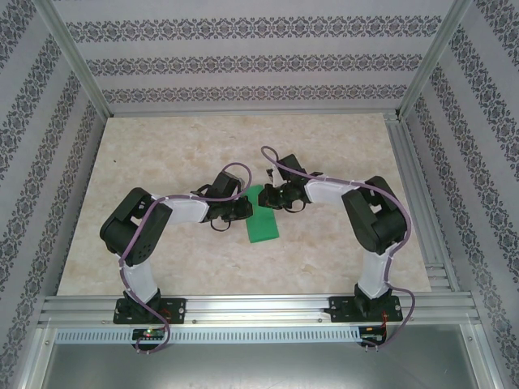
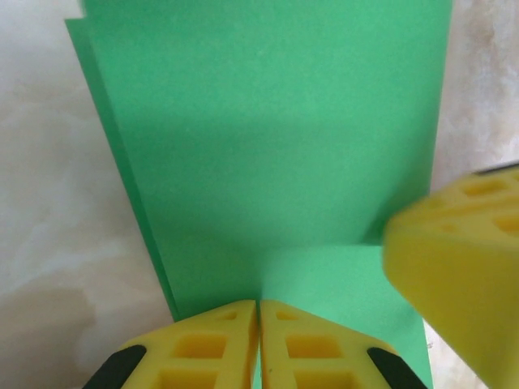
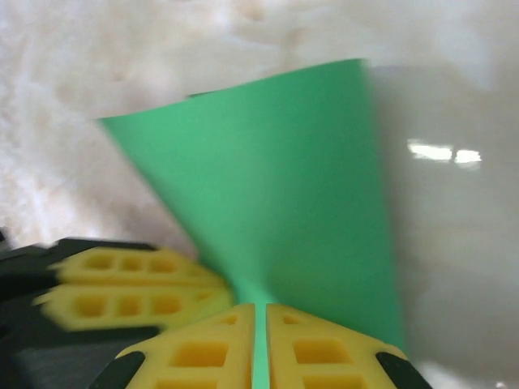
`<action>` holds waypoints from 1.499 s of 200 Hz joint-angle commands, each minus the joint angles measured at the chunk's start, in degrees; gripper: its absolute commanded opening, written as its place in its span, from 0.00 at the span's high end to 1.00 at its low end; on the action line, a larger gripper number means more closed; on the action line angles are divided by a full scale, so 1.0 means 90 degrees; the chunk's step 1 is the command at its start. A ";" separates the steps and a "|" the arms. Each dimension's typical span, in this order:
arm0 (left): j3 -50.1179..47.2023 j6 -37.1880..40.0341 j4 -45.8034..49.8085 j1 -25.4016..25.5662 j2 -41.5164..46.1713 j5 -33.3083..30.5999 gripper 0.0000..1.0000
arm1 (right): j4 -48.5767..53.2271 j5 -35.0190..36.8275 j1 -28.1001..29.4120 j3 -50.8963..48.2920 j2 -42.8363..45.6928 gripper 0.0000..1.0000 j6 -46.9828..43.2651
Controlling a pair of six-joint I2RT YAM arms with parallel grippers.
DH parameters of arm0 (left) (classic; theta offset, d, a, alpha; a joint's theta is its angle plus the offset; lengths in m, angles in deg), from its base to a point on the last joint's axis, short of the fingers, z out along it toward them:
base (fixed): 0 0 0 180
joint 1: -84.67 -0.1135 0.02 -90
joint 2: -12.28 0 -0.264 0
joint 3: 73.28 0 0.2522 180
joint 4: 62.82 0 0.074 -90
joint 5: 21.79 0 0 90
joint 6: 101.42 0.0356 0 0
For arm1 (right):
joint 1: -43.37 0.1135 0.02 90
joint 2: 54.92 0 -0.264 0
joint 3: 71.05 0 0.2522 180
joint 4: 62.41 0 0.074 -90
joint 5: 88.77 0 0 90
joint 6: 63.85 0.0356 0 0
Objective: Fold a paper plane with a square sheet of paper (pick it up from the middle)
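The green sheet of paper [image 1: 263, 220] lies folded into a narrow strip at the middle of the table, its far end lifted between both grippers. My left gripper [image 1: 242, 210] is at that end's left edge and my right gripper [image 1: 273, 197] at its right edge. In the left wrist view the sheet of paper [image 2: 268, 138] spreads ahead, and a crease runs straight into my shut left gripper [image 2: 258, 305]. The right gripper's yellow finger [image 2: 462, 267] intrudes from the right. In the right wrist view the sheet of paper [image 3: 276, 178] tapers into my shut right gripper [image 3: 260, 306], green showing between the fingers.
The marble-patterned table top [image 1: 178, 154] is bounded by aluminium rails [image 1: 422, 203] at the right and near edges, with patterned walls behind. The left gripper's yellow fingers [image 3: 122, 292] sit close beside my right gripper, nearly touching it.
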 commanded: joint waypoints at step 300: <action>-0.0330 0.0240 0.0611 0.0077 -0.0237 -0.0262 0.89 | -0.0619 0.0607 -0.0439 0.1003 -0.1213 0.87 0.0481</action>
